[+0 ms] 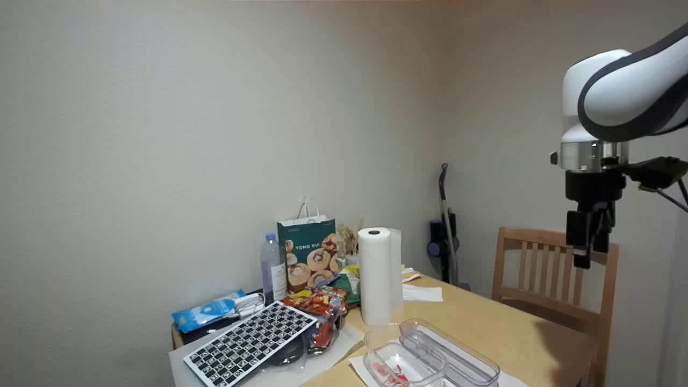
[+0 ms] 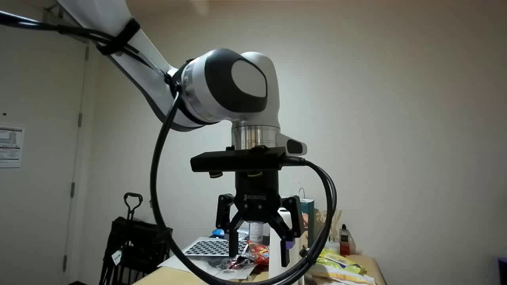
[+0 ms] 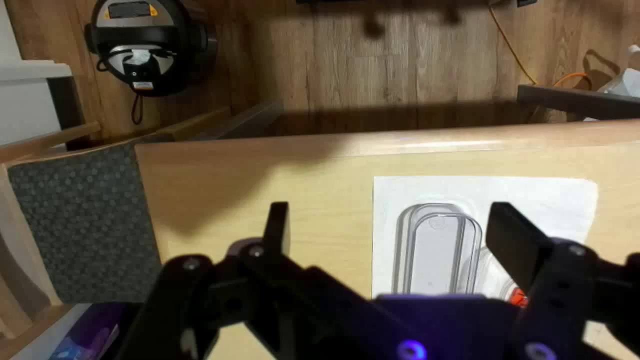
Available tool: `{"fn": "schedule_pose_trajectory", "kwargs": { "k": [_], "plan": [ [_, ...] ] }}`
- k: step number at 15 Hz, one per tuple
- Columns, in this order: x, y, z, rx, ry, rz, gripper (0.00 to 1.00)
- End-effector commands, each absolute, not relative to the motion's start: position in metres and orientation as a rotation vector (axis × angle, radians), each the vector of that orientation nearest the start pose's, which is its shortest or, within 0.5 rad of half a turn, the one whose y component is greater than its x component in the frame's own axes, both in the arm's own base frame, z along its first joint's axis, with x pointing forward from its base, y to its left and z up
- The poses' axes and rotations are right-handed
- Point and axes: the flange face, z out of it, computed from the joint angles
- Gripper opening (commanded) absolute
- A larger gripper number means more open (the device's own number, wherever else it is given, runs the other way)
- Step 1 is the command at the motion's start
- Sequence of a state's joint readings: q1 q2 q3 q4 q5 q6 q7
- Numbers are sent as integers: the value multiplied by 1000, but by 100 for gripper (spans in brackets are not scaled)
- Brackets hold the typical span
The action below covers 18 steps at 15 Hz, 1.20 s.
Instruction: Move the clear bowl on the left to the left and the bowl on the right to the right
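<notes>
Two clear containers stand side by side near the table's front in an exterior view. One is a long narrow clear bowl [image 1: 457,355]. The other is a wider clear bowl [image 1: 400,352] with red and white pieces in it. In the wrist view the long bowl [image 3: 435,255] lies on white paper. The wider bowl [image 3: 492,275] is mostly hidden behind a finger there. My gripper [image 3: 390,212] is open and empty, high above the table; it also shows in both exterior views [image 1: 591,255] [image 2: 259,255]. Neither bowl shows in an exterior view where the gripper is seen frontally.
A paper towel roll [image 1: 374,279] stands behind the bowls. A checkered board [image 1: 252,344], snack packets [image 1: 320,301], a bottle [image 1: 273,269] and a green paper bag [image 1: 306,252] crowd the table's far side. A wooden chair [image 1: 556,269] stands at one end.
</notes>
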State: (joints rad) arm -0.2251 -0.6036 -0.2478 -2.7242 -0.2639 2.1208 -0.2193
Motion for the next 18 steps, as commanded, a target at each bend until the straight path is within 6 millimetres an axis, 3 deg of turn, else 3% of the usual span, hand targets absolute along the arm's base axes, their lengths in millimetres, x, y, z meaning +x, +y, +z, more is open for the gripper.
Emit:
{"fn": "schedule_pose_trajectory", "kwargs": {
  "k": [1, 4, 7, 9, 12, 15, 17, 18],
  "plan": [
    [308, -164, 397, -3218, 115, 51, 100],
    [308, -164, 397, -3218, 115, 51, 100],
    [328, -141, 389, -3198, -23, 63, 100],
    [349, -108, 378, -3195, -177, 56, 100],
    [384, -38, 365, -3148, -407, -6, 100],
    [406, 31, 365, -3068, -611, -96, 100],
    [415, 48, 374, -3017, -728, -135, 100],
    [404, 45, 368, -3074, -623, -97, 100]
  ]
}}
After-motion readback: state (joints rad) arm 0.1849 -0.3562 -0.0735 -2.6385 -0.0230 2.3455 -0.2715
